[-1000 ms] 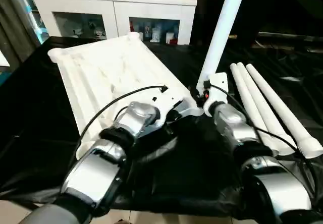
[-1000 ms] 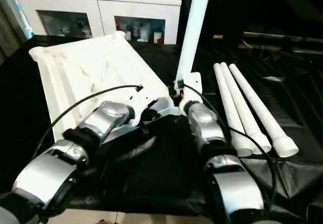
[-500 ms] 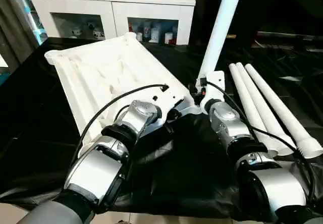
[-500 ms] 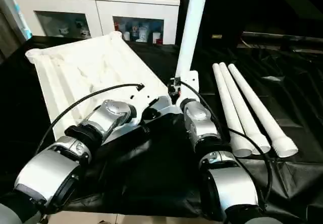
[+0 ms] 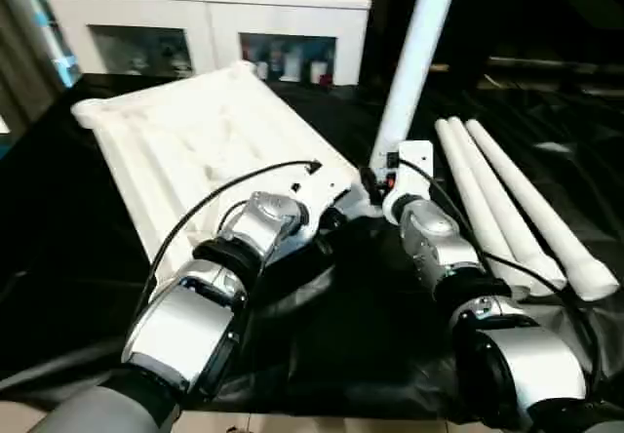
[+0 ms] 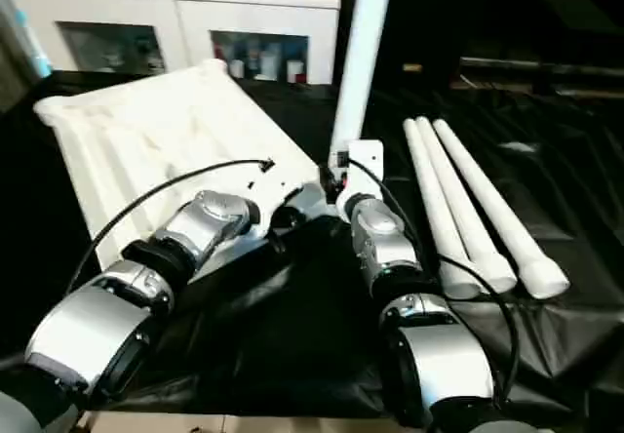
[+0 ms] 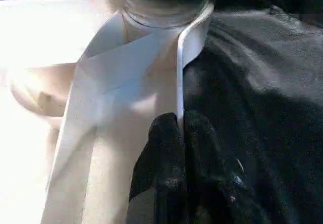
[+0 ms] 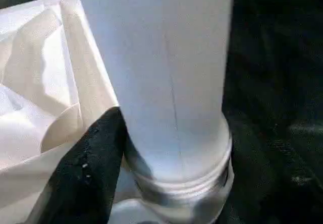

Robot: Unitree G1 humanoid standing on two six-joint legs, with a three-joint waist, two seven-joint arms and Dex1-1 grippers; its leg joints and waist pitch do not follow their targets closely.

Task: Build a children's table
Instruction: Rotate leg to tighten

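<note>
The left hand (image 7: pixel 174 133) pinched the white ribbed plastic tabletop's (image 5: pixel 185 150) rim; the right hand (image 5: pixel 382 181), fingers' state unclear, sat at the upright white tube leg (image 5: pixel 414 53), probably seating leg 1; 3 remained.

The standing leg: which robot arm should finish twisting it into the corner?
Probably the right. The right pincer is at the base of the standing leg, one finger beside the threaded end. The left pincer is shut on the tabletop edge, steadying it.
</note>
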